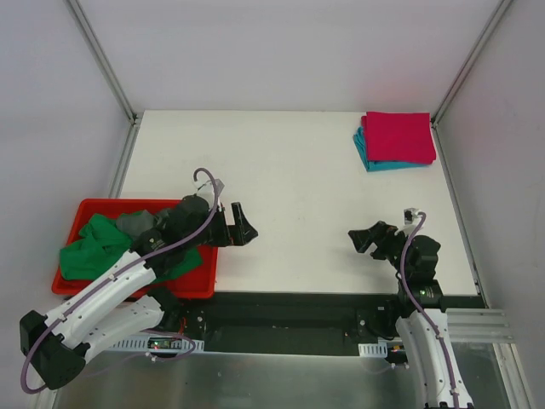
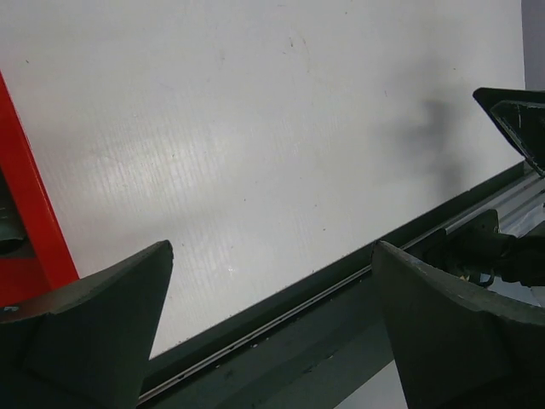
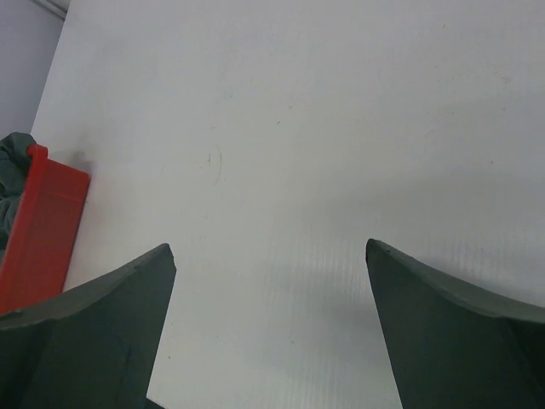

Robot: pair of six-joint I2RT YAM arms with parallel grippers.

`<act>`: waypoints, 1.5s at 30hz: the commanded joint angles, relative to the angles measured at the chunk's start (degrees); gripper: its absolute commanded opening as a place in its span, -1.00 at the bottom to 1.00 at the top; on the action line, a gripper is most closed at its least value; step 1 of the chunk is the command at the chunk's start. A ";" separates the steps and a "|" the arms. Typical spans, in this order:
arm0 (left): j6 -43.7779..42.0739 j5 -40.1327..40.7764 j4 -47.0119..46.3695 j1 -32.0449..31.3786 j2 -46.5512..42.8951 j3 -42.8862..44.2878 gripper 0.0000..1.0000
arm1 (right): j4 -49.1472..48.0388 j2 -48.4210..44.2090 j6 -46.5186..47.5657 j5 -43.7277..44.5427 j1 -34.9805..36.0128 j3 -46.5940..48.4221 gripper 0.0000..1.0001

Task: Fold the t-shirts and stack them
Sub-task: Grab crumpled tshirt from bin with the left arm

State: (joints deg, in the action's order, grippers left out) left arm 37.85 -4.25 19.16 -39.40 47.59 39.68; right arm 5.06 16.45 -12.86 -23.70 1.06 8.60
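White table, pale walls, folded t-shirts

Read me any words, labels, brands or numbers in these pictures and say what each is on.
No text can be read.
The red tray, green t-shirt, folded pink t-shirt and table show no print.
The small circuit board at the near edge is too small to tell.

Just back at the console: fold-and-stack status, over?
Left gripper, right gripper open, empty. Magenta t-shirt folded atop teal t-shirt, far right corner. Green t-shirt, grey t-shirt heaped in red tray; left arm overhangs it.
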 commanded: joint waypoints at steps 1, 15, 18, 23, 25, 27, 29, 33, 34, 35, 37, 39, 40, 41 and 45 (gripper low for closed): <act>-0.76 1.35 -2.11 -0.33 -3.82 -2.15 0.98 | 0.21 0.16 -0.32 2.17 0.35 2.03 0.92; 8.46 25.84 14.83 0.11 -6.64 -0.40 0.98 | 0.39 1.13 -0.23 1.65 0.35 2.30 0.92; 15.31 33.76 23.97 3.52 -6.20 2.24 0.98 | 0.39 1.13 -0.15 1.21 0.26 2.30 0.92; 19.46 37.91 31.02 17.57 -7.95 2.51 0.98 | 0.21 1.13 -0.15 0.85 0.35 2.21 0.92; 24.52 42.72 34.34 22.85 -8.65 1.98 0.98 | 0.13 1.04 -0.23 0.42 0.35 2.21 0.92; 29.81 47.56 36.91 27.33 -8.83 1.54 0.98 | -0.40 1.13 -0.23 -0.11 0.35 1.95 0.92; 31.15 49.68 38.05 31.47 -8.05 1.71 0.98 | -0.49 1.13 -0.41 -0.29 0.35 1.95 0.92; 32.21 50.39 38.86 38.77 -5.41 3.82 0.98 | -1.01 1.39 -0.50 -1.34 0.35 1.77 0.92; 31.94 51.35 37.89 40.96 -4.54 3.82 0.98 | -1.45 1.48 -0.67 -1.87 0.35 1.60 0.92; 30.98 51.01 36.84 44.37 -3.57 4.17 0.98 | -1.80 1.57 -0.76 -2.22 0.35 1.59 0.92; 28.26 46.90 34.21 49.83 -1.02 4.53 0.98 | -1.90 1.83 -0.76 -2.49 0.26 1.51 0.92; 26.67 44.17 30.86 54.32 1.44 3.30 0.98 | -2.16 2.18 -0.67 -2.40 0.35 1.42 0.92; 26.67 43.02 30.16 56.43 2.58 2.78 0.98 | -2.42 2.36 -0.67 -2.40 0.35 1.33 0.92; 27.10 42.84 30.06 57.93 3.81 2.42 0.98 | -2.95 2.62 -0.85 -2.66 0.35 1.07 0.92; 29.13 41.87 28.32 64.43 5.05 0.75 0.93 | -4.71 3.94 -0.50 -3.89 0.35 0.71 0.92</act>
State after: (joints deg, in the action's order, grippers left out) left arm 66.19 39.64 49.82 20.25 52.29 41.78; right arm 4.84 19.22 -13.17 -25.30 1.06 8.67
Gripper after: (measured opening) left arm 0.990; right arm 0.960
